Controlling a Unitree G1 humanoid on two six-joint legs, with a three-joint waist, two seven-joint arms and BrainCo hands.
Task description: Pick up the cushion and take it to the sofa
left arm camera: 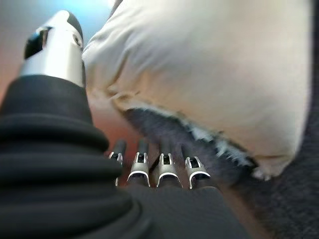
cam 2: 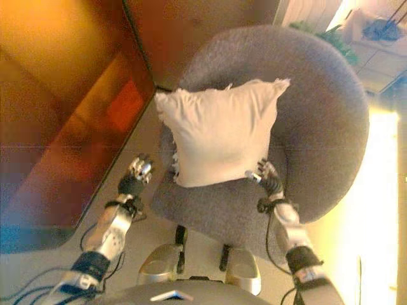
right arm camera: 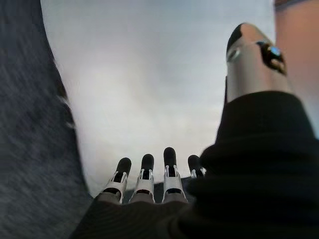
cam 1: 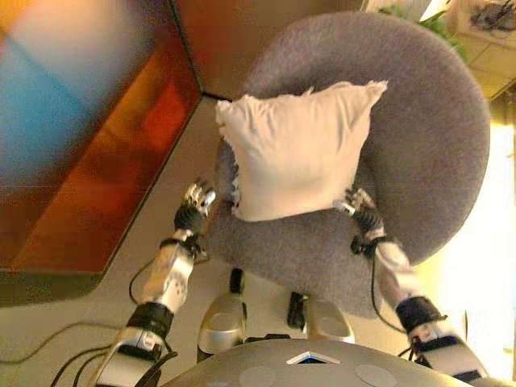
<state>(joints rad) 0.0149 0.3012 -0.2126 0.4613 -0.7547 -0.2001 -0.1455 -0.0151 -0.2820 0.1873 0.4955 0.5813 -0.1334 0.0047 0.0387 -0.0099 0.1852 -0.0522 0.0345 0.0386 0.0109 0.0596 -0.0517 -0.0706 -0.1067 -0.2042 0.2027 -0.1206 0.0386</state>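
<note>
A cream square cushion (cam 1: 300, 149) with frayed edges leans on the seat of a round grey armchair (cam 1: 435, 137). My left hand (cam 1: 196, 201) hangs open just off the cushion's lower left corner, beside the chair's edge, and touches nothing. In the left wrist view its fingers (left arm camera: 162, 169) point straight under the cushion (left arm camera: 214, 69). My right hand (cam 1: 361, 211) is open at the cushion's lower right corner, over the seat. Seen from the right wrist, straight fingers (right arm camera: 144, 177) reach toward the pale cushion face (right arm camera: 149, 89); whether they touch it I cannot tell.
A dark reddish-brown cabinet or table (cam 1: 89, 161) stands close on the left, leaving a narrow strip of pale floor (cam 1: 169, 169) between it and the armchair. Green plant leaves (cam 1: 423, 20) and a pale tiled floor show behind the chair at top right.
</note>
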